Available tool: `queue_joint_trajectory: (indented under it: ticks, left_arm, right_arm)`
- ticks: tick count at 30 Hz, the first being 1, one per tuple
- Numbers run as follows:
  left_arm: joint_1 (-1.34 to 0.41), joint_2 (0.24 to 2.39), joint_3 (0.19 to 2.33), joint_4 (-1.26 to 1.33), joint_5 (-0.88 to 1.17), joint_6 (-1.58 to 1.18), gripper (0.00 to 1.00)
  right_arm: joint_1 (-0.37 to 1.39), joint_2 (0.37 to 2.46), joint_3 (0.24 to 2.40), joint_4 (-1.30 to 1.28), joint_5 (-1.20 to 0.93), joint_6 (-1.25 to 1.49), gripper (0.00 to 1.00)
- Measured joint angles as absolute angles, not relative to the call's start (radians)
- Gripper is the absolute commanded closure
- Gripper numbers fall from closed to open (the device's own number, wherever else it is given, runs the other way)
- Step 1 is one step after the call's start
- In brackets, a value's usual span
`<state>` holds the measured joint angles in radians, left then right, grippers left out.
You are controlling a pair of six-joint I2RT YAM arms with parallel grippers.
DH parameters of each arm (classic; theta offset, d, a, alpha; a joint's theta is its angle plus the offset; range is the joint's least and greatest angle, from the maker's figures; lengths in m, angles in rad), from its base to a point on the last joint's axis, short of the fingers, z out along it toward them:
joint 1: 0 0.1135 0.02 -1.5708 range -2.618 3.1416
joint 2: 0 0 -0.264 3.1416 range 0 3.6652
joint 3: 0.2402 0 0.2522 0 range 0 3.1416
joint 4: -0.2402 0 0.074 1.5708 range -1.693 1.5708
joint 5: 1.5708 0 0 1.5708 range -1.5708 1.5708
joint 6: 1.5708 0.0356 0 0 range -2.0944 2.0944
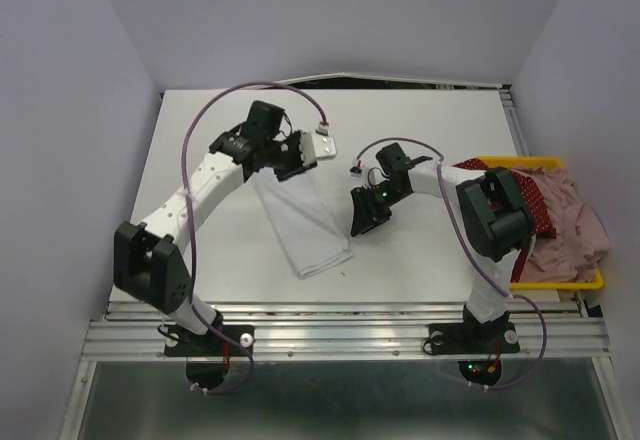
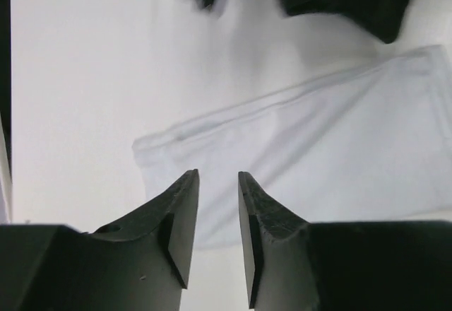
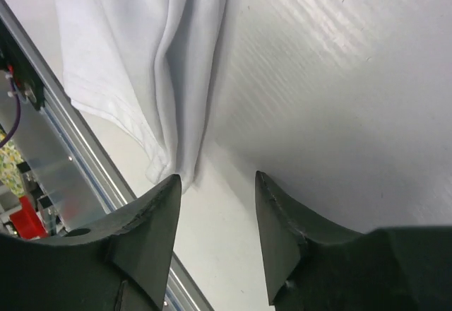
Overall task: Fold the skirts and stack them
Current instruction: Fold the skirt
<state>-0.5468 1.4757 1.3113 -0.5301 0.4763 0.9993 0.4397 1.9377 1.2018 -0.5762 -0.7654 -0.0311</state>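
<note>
A dark red skirt with white polka dots (image 1: 532, 202) and a dusty pink ruffled skirt (image 1: 578, 228) lie bunched together in the yellow tray (image 1: 560, 283) at the right. A white folded cloth (image 1: 305, 230) lies flat on the table's middle; it also shows in the left wrist view (image 2: 318, 148) and in the right wrist view (image 3: 141, 56). My left gripper (image 1: 297, 163) (image 2: 217, 178) hovers over the cloth's far end, open with a narrow gap and empty. My right gripper (image 1: 365, 222) (image 3: 215, 178) is open and empty, just right of the cloth's edge.
The white table (image 1: 420, 140) is walled on both sides and at the back. A metal rail (image 1: 340, 310) runs along its near edge and shows in the right wrist view (image 3: 78, 155). The right arm's black wrist (image 2: 367, 7) is close to my left gripper.
</note>
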Motion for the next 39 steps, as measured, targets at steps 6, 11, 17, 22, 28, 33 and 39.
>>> queue_joint_trajectory:
  ticks: [6, 11, 17, 22, 28, 33, 39]
  left_arm:
    - [-0.304, 1.855, 1.653, -0.479, 0.435, 0.687, 0.7]
    - [-0.278, 2.072, 1.821, -0.459, 0.342, 0.48, 0.66]
    - [-0.294, 2.176, 1.899, -0.461, 0.263, 0.277, 0.64]
    - [-0.313, 2.191, 1.91, -0.461, 0.204, 0.177, 0.6]
    - [-0.352, 2.19, 1.877, -0.453, 0.149, 0.107, 0.58]
    - [-0.39, 2.19, 1.776, -0.452, 0.105, 0.059, 0.58]
    - [-0.421, 2.184, 1.713, -0.443, 0.065, 0.014, 0.59]
  right_arm:
    - [0.441, 1.952, 1.232, -0.56, -0.756, 0.024, 0.4]
    - [0.465, 1.98, 1.236, -0.53, -0.783, 0.073, 0.39]
    - [0.517, 2.003, 1.237, -0.499, -0.81, 0.099, 0.45]
    - [0.544, 2.018, 1.237, -0.479, -0.818, 0.106, 0.6]
    - [0.549, 2.035, 1.233, -0.462, -0.822, 0.111, 0.69]
    - [0.56, 2.038, 1.23, -0.456, -0.822, 0.113, 0.71]
    - [0.566, 2.041, 1.229, -0.454, -0.825, 0.114, 0.71]
